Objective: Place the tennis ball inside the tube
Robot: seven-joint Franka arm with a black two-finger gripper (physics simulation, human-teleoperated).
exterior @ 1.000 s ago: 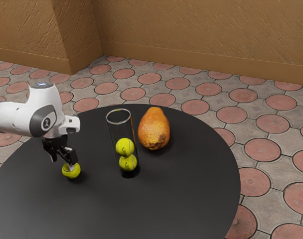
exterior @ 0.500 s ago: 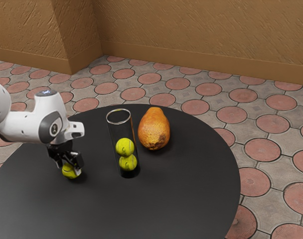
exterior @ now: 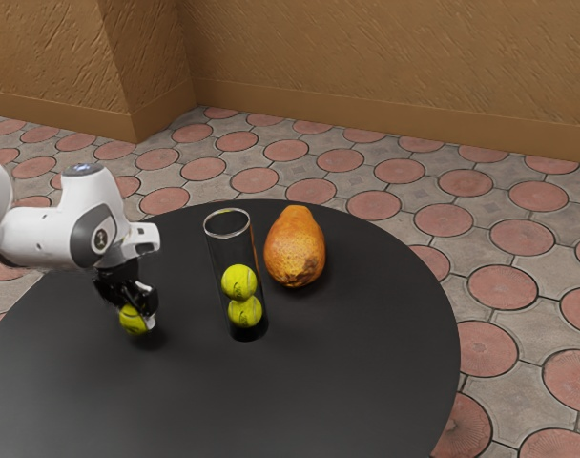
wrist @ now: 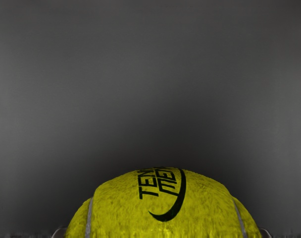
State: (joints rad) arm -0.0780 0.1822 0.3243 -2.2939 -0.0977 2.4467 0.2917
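On the round black table [exterior: 347, 391], the white arm [exterior: 47, 237] reaches in from the exterior view's left, near the loose ball and apart from the clear tube [exterior: 216, 254]. The tube stands upright, mouth open, beside an orange fruit [exterior: 296, 250]. The gripper [exterior: 139, 321] has its fingers closed about the tennis ball [exterior: 130, 320], one to each side; the ball seems just off the tabletop, though the dark hand covers part of it and the gap is hard to judge. Inside the tube sit two more balls, an upper one [exterior: 238, 282] resting on a lower one [exterior: 244, 311], with room above them. I take the step in hand as the start of the lift. Next the ball should rise well above the rim, travel across, centre over the mouth and be let go; off-centre, it could catch the rim and tip the tube.
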